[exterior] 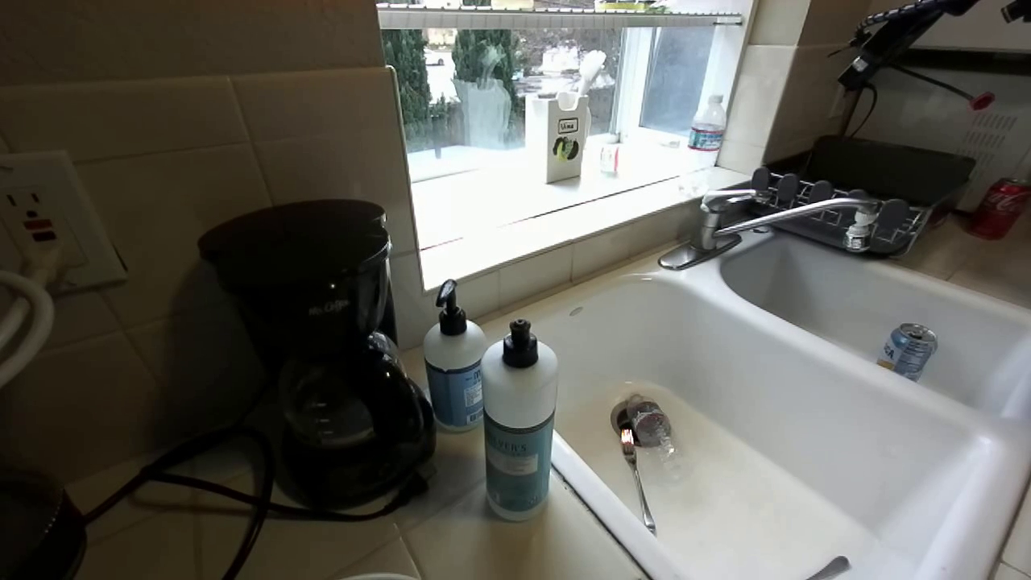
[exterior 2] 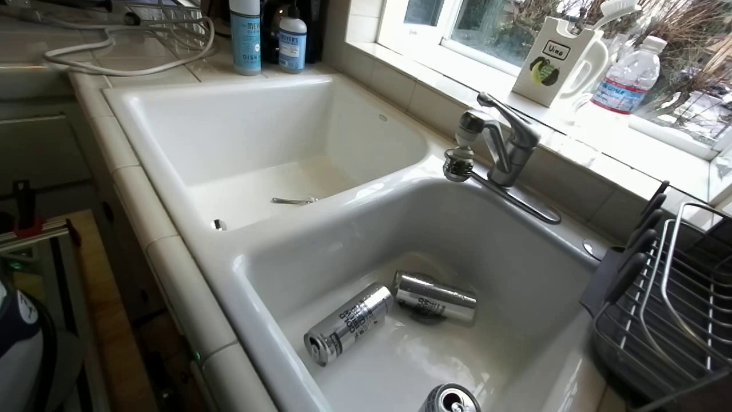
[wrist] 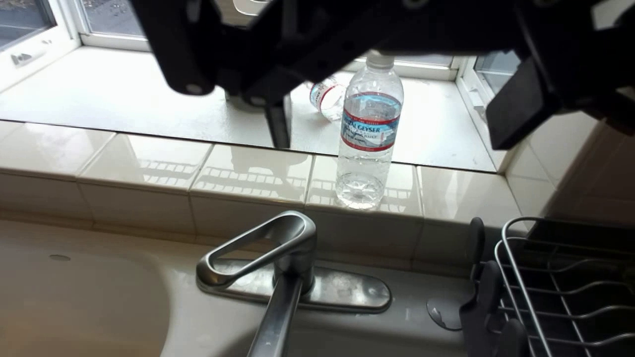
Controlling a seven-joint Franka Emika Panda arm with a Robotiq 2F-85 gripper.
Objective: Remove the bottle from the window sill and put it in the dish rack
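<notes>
would grab bottle (wrist: 369,131) around the middle, gently | probably light, squishy, kinda slick, could crumple | with end effector (wrist: 391,142) spread apart, gripping nothing

In the wrist view your gripper (wrist: 391,141) is black, built of angular links dotted with small, pale, round pin heads (wrist: 194,89); one of your fingers (wrist: 521,101) shows a flat, dark-grey, squarish face, and shadow hides finer detail.

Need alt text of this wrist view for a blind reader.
A Crystal Geyser water bottle stands upright on the window sill's tiled edge. Behind it is another bottle; below, a faucet and dish rack. The open tool shows at top.
</notes>
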